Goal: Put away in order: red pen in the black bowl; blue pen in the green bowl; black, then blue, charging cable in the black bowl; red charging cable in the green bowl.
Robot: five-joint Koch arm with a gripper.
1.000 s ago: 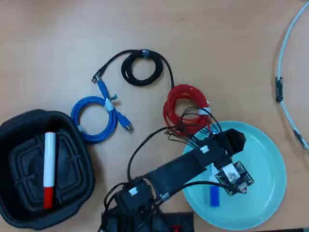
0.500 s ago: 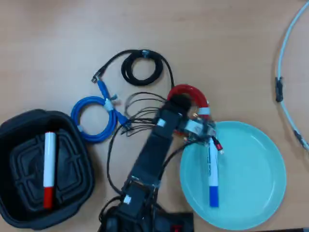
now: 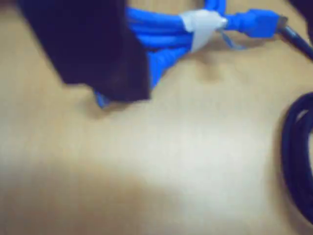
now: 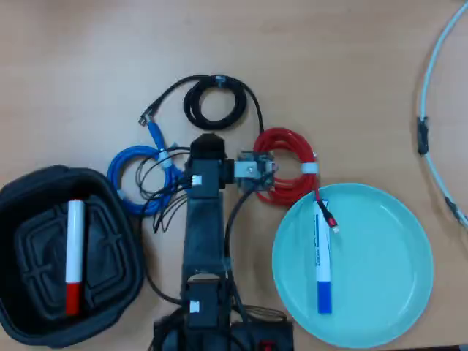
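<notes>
My red pen (image 4: 73,254) lies in the black bowl (image 4: 29,191) at the surface's lower left corner, and the blue pen (image 4: 322,256) lies in the green bowl (image 4: 387,248) toward the lower right. My arm (image 4: 203,219) reaches up the middle, between the blue cable (image 4: 131,172) and the red cable (image 4: 289,164), with the black cable (image 4: 216,102) just beyond. Whether my jaws are parted or closed I cannot tell (only a dark blur shows in the wrist view).

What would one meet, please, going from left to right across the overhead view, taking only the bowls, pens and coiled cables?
black bowl → red pen → blue cable → black cable → red charging cable → blue pen → green bowl
</notes>
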